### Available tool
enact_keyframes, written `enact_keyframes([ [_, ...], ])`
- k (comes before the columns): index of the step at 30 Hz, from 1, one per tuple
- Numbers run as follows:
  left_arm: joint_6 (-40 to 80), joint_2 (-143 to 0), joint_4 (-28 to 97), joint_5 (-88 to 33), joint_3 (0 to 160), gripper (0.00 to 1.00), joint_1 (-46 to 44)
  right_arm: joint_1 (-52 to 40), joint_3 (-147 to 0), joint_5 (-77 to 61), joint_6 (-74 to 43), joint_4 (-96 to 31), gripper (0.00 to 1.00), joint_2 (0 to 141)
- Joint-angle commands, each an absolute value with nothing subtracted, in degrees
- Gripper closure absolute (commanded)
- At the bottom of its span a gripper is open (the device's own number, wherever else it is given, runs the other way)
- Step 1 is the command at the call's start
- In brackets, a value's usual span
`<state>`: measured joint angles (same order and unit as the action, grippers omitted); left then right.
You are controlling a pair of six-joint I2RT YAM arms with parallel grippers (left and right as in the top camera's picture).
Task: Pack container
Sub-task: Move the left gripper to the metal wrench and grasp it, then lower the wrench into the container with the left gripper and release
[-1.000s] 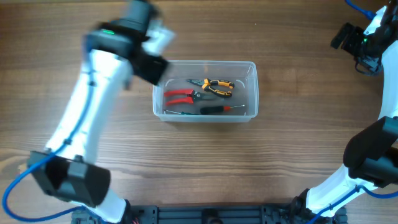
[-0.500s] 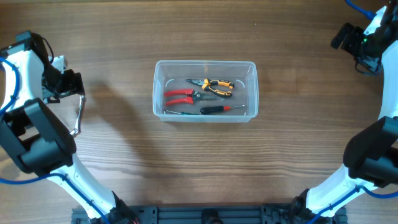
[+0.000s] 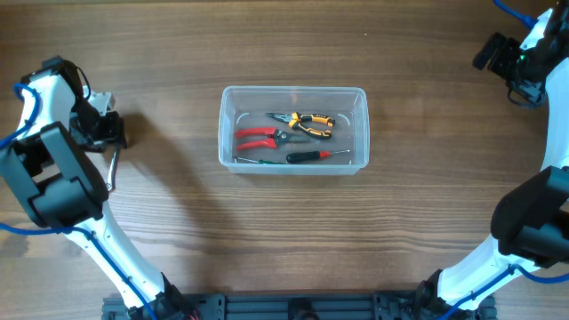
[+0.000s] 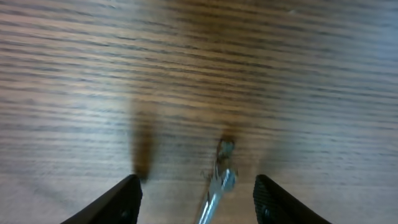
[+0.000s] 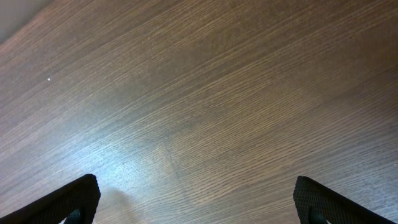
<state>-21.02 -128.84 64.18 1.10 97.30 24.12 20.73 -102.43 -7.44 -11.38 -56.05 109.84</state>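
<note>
The clear plastic container [image 3: 228, 124] stands mid-table. It holds orange-and-black pliers [image 3: 304, 123], red-handled pliers [image 3: 258, 136] and a black-and-red screwdriver [image 3: 308, 156]. My left gripper [image 3: 107, 135] is at the far left, over a silver wrench [image 3: 111, 171] lying on the table. In the left wrist view the gripper [image 4: 198, 202] is open, and the blurred wrench end [image 4: 219, 183] lies between its fingers without touching either. My right gripper [image 3: 491, 53] is at the far right back, open and empty over bare wood [image 5: 199, 205].
The wooden table [image 3: 293, 240] spreads around the container. The left arm's links [image 3: 53, 178] rise along the left edge and the right arm's [image 3: 533, 222] along the right edge.
The left arm swung from beside the container to the far left, then shifted so that its gripper is over the wrench's upper end. The right arm and the container have not moved.
</note>
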Motion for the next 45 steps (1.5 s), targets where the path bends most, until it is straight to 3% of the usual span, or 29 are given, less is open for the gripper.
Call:
enact_keyframes([
  [1,-22.33,-130.21,62.39,0.45,93.71,0.44,24.23,20.47,-102.24,-7.31,-12.16,-55.88,0.00,110.50],
  [4,-22.31,-130.21,60.31,0.47,90.21,0.57,23.94,20.47,-102.24,-7.31,-12.16,-55.88,0.00,110.50],
  [7,-22.28,-130.21,59.94,0.47,89.25,0.92,22.94,20.47,-102.24,-7.31,-12.19,-55.88,0.00,110.50],
  [8,-22.31,-130.19,59.94,0.47,89.25,0.96,22.44,20.47,-102.24,-7.31,-12.16,-55.88,0.00,110.50],
  [19,-20.34,-121.91,69.12,5.67,95.53,0.96,10.44,20.47,-102.24,-7.29,-12.19,-55.90,0.00,110.50],
  [24,-22.72,-106.59,71.42,5.67,106.89,0.96,-2.17,20.47,-102.24,-7.31,-12.19,-55.88,0.00,110.50],
  [28,-38.46,-97.43,64.14,5.61,107.11,0.96,-19.66,20.47,-102.24,-7.31,-12.16,-55.88,0.00,110.50],
  [32,-43.31,-102.96,63.86,0.34,107.04,0.96,-31.55,20.47,-102.24,-7.31,-12.16,-55.88,0.00,110.50],
  [34,-43.40,-108.14,64.16,-2.76,107.04,0.96,-33.78,20.47,-102.24,-7.29,-12.16,-55.88,0.00,110.50],
  [44,-70.30,-124.01,67.07,-2.74,107.04,0.96,-40.66,20.47,-102.24,-7.31,-12.19,-55.88,0.00,110.50],
  [45,-70.28,-124.44,67.05,-2.74,107.04,0.87,-40.66,20.47,-102.24,-7.31,-12.16,-55.88,0.00,110.50],
])
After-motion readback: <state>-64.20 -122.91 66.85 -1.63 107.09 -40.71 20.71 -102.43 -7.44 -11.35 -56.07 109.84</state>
